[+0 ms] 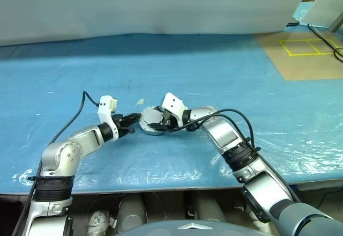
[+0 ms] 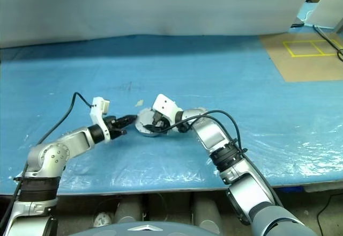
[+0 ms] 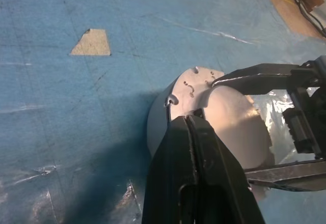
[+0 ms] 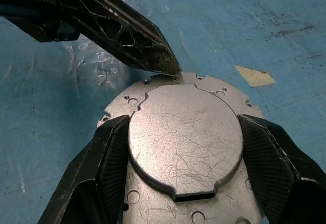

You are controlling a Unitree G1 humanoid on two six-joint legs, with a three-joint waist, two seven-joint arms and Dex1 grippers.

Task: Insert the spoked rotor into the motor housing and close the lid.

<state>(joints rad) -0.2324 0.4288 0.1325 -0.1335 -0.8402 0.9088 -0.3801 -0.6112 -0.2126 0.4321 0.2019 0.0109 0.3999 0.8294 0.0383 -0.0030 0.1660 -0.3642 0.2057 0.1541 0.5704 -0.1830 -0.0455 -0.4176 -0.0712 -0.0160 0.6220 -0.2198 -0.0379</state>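
On the desk (image 1: 225, 80), covered with a wrinkled blue plastic sheet, the round silver-grey metal motor housing (image 1: 151, 119) sat between the two arms. The right gripper (image 1: 161, 123) reached in from the right, its black fingers set on either side of the puck's raised top disc. The left gripper (image 1: 133, 123), fingers pressed together, pointed at the puck's left edge. A small pale scrap (image 1: 140, 101) lay just behind.

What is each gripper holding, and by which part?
The right gripper clamps the motor housing by the raised disc on top. The shut left gripper touches its rim, holding nothing.
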